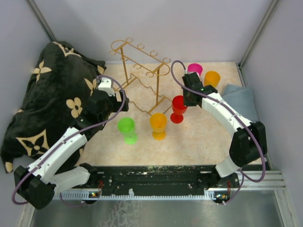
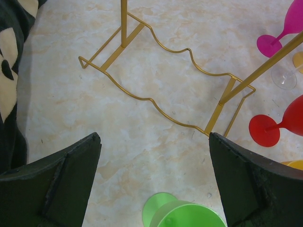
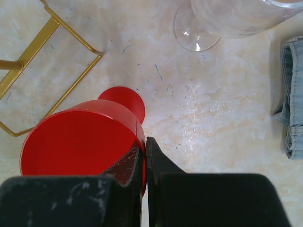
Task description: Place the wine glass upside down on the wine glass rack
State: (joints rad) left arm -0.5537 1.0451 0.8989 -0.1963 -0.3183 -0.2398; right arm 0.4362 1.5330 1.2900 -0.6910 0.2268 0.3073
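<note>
The red wine glass (image 1: 179, 108) (image 3: 80, 142) stands upright on the table just right of the gold wire wine glass rack (image 1: 142, 75) (image 3: 47, 71). My right gripper (image 1: 187, 98) (image 3: 146, 146) is shut on its rim, with one finger inside the bowl and the other outside. My left gripper (image 1: 113, 101) (image 2: 155, 142) hangs open and empty left of the rack, facing the rack's base (image 2: 161, 90). A green glass (image 1: 127, 130) (image 2: 184, 215) stands just under it. The rack's loops hold nothing.
An orange glass (image 1: 158, 125) stands in front of the rack. Pink (image 1: 194, 70) and yellow (image 1: 211, 78) glasses stand behind my right gripper, with a clear glass (image 3: 213, 19) close by. A black flowered blanket (image 1: 52, 94) lies at left, a blue cloth (image 1: 239, 101) at right.
</note>
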